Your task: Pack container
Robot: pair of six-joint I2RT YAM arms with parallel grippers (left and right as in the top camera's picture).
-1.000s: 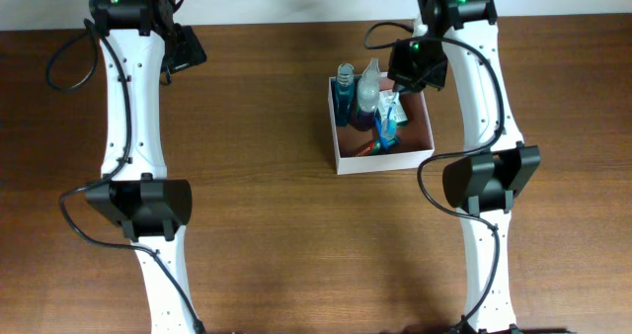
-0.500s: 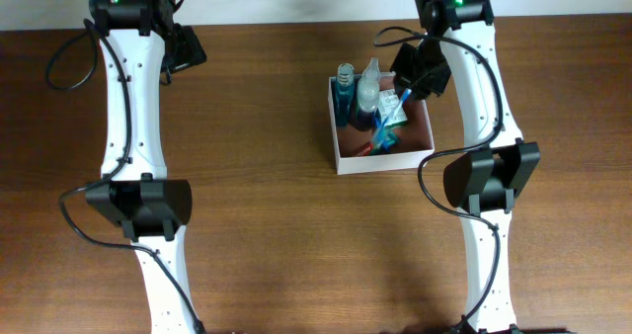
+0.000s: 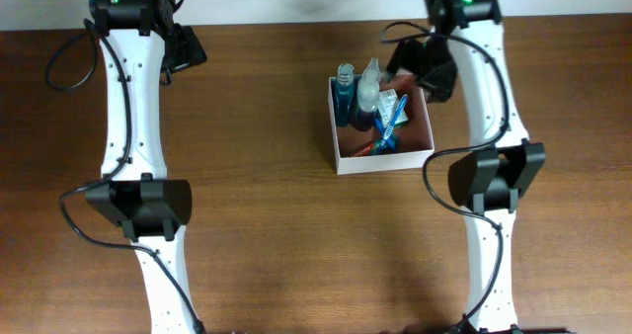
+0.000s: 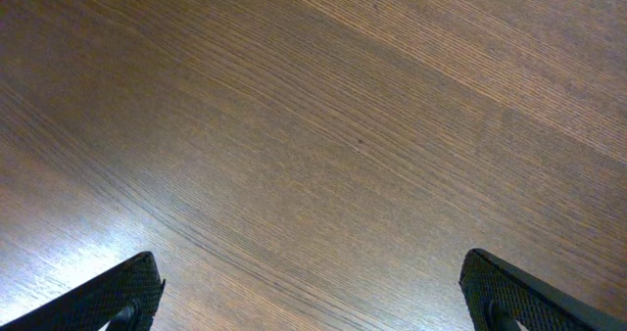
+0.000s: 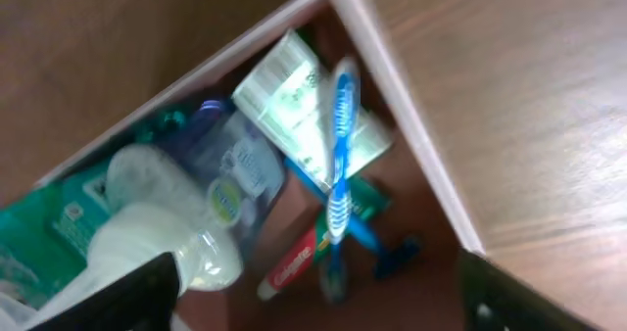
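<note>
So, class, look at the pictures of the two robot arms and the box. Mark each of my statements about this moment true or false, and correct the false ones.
1. The blue toothbrush lies inside the box. True.
2. The left hand grips a bottle. False: it is open over bare table and holds nothing.
3. The right hand is open and grips nothing. True.
4. The box is empty. False: it holds bottles, the toothbrush and a green-and-white packet.
</note>
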